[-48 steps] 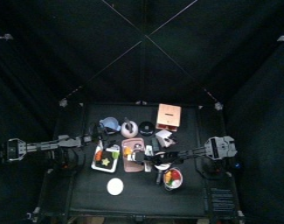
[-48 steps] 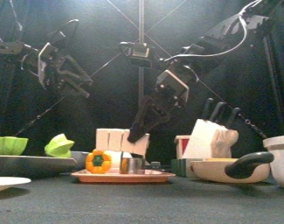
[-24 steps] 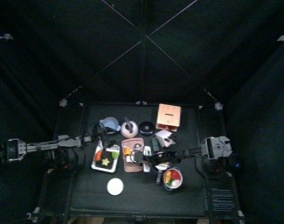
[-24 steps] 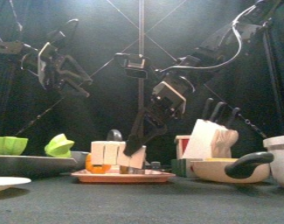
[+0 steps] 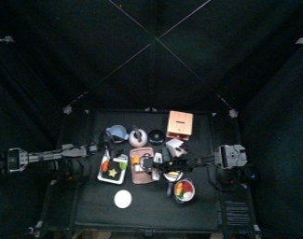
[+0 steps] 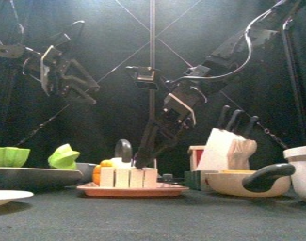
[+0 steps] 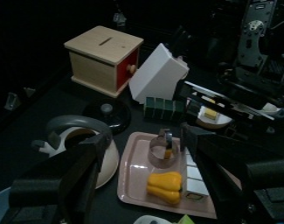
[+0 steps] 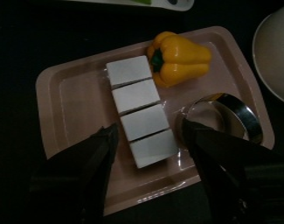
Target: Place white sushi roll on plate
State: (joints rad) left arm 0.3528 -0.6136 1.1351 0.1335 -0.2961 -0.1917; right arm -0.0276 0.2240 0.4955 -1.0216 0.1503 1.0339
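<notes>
A row of several white sushi rolls (image 8: 142,109) lies along the pink tray (image 8: 72,92). My right gripper (image 8: 150,133) reaches across from the right and is open around the end roll, one jaw at each side, low over the tray. In the front view the gripper (image 6: 144,158) hangs just above the rolls (image 6: 127,176). The white plate (image 5: 122,198) lies at the table's front, left of the tray (image 5: 144,168); its rim shows in the front view (image 6: 5,198). My left gripper (image 7: 148,144) is open and held high at the left (image 6: 80,87).
A yellow pepper (image 8: 179,57) and a metal cup (image 8: 232,118) share the tray. A wooden box (image 7: 103,57) stands at the back, a white knife block (image 6: 224,151) and a pan (image 6: 243,181) to the right, green items (image 6: 10,155) at the left.
My right gripper has come down toward the tray, and the white rolls have gone down with it from a raised position. The left arm has not moved.
</notes>
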